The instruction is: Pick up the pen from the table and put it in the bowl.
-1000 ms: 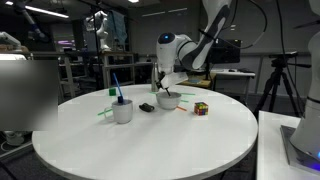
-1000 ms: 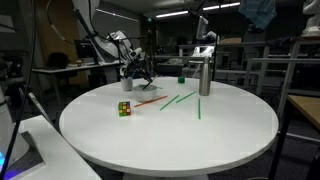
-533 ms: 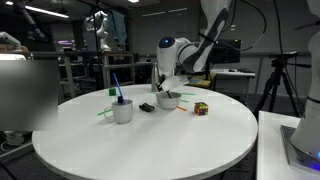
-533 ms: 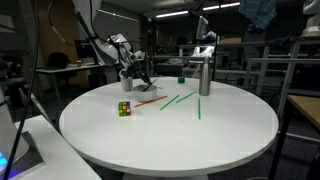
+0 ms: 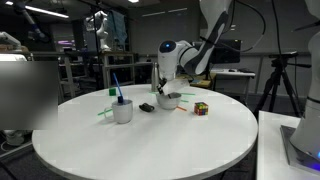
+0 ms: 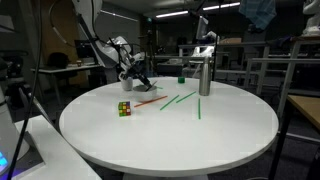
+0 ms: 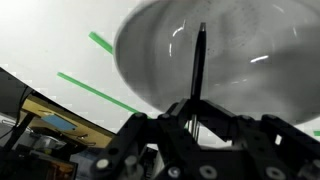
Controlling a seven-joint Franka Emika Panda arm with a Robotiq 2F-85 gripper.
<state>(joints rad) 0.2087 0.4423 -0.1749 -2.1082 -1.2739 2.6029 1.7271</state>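
Pen [image 7: 198,60]: thin, straight, black, slight sheen. It is clamped partway along in the hand [image 7: 196,120], and the far part reaches out over the white inside of the bowl [image 7: 250,45]. Cannot tell whether its tip touches the bowl. Two green sticks [image 7: 95,88] lie left of the bowl in the wrist view.

Exterior view, left to right around the middle of the tabletop [image 5: 150,140]: white cup [image 5: 122,111] holding a blue pen [image 5: 116,86], small black object [image 5: 147,107], bowl, colour cube [image 5: 201,108].

Arm [image 5: 205,40] descends from upper right and bends at the white wrist, with the hand pointing down just above the bowl.
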